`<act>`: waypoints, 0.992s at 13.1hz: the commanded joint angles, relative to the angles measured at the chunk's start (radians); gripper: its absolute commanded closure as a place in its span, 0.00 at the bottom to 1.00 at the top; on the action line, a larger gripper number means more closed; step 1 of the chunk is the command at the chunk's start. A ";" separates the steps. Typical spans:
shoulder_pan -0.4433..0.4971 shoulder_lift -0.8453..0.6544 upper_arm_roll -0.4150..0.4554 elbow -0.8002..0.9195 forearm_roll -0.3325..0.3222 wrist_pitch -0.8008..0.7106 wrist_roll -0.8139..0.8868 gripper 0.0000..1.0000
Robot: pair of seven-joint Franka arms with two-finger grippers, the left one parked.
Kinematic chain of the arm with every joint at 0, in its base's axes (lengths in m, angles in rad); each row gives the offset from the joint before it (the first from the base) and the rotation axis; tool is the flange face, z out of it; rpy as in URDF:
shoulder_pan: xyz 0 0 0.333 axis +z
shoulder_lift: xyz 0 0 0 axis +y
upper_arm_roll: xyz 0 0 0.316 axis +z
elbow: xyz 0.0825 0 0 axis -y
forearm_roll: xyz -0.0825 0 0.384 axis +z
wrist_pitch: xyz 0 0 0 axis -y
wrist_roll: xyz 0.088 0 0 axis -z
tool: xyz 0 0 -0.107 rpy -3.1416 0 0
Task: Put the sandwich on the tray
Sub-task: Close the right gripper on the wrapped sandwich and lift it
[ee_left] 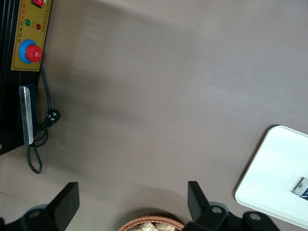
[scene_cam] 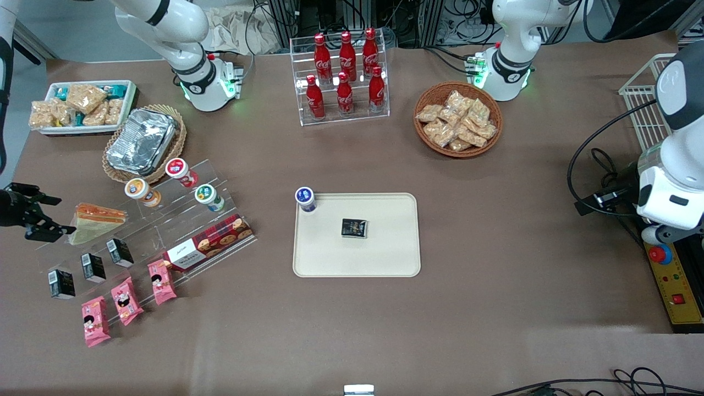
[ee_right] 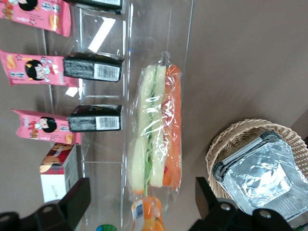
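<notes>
Sandwich [scene_cam: 96,221] lies on the upper step of a clear acrylic display stand [scene_cam: 159,231] at the working arm's end of the tabletop [scene_cam: 495,275], wrapped in clear film, orange-red filling edge up, pale bread and green showing along the side. Gripper [scene_cam: 47,220] hovers well above the sandwich at the table's edge, fingers spread wide with nothing between them; in the right wrist view both dark fingertips flank the sandwich [ee_right: 156,130] with open gap on each side, no contact visible. Tray [scene_cam: 385,258] rests mid-table, well apart from the sandwich, cream-beige, low rim. On the tray: a small dark packet [scene_cam: 354,228] near its centre and a blue-lidded cup [scene_cam: 306,198] at the corner toward the working arm and farther from the front camera. On the stand near the sandwich: three round lidded cups, orange [scene_cam: 141,191], red [scene_cam: 180,171], green [scene_cam: 208,196]; a red cookie box [scene_cam: 209,242]; three small black boxes [scene_cam: 93,268]; three pink snack packets [scene_cam: 127,300] on the lowest step, nearest the front camera. Crinkled foil container [scene_cam: 142,141] sits in a wicker basket farther from the front camera than the sandwich.
</notes>
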 commanded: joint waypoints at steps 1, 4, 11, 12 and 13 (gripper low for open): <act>0.000 -0.013 -0.001 -0.060 0.022 0.061 0.011 0.03; -0.006 -0.016 -0.001 -0.103 0.022 0.092 0.009 0.04; 0.001 -0.009 0.000 -0.147 0.022 0.142 0.009 0.42; 0.003 -0.009 0.000 -0.147 0.022 0.142 0.009 0.48; 0.006 -0.009 0.000 -0.141 0.022 0.141 0.009 0.54</act>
